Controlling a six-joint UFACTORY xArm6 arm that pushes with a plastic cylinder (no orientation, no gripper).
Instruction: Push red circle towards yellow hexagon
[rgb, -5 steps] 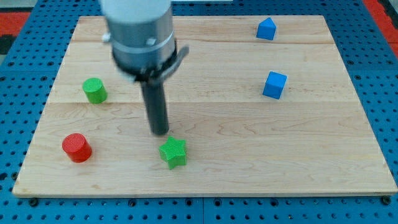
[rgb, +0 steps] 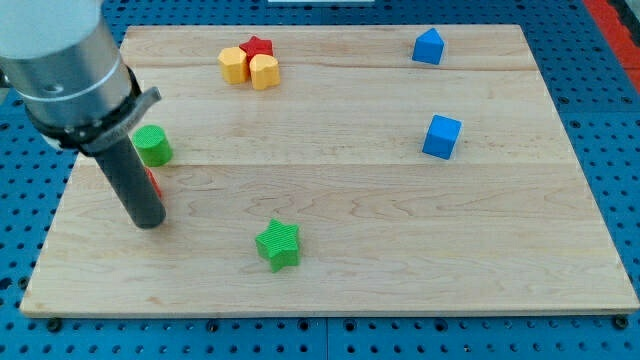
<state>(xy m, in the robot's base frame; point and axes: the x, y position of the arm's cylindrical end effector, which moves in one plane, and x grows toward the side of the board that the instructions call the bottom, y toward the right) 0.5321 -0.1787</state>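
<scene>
Fingers: none on this arm; it ends in a plain dark rod, so there is nothing to spread or pinch, and my tip (rgb: 149, 222) rests on the wooden board (rgb: 400, 250) at the view's left. Red circle (rgb: 153, 183) is almost wholly hidden behind the rod; only a thin red sliver shows at the rod's 3 o'clock edge, just above the tip, so contact cannot be confirmed. Green cylinder (rgb: 153, 146) sits at 12 o'clock of the tip, just beside the rod. Yellow hexagon (rgb: 233, 65) lies near the board's top edge, at roughly 1 o'clock from the red circle and well apart from it. It touches a yellow heart-like block (rgb: 264, 72) at its 3 o'clock, with a red star (rgb: 258, 46) tucked against both at their top. Green star (rgb: 278, 244) lies at 4 o'clock of the tip, apart. Blue cube (rgb: 442, 137) sits at the view's right, with a blue triangle block (rgb: 428, 47) at its 12 o'clock, near the top edge.
</scene>
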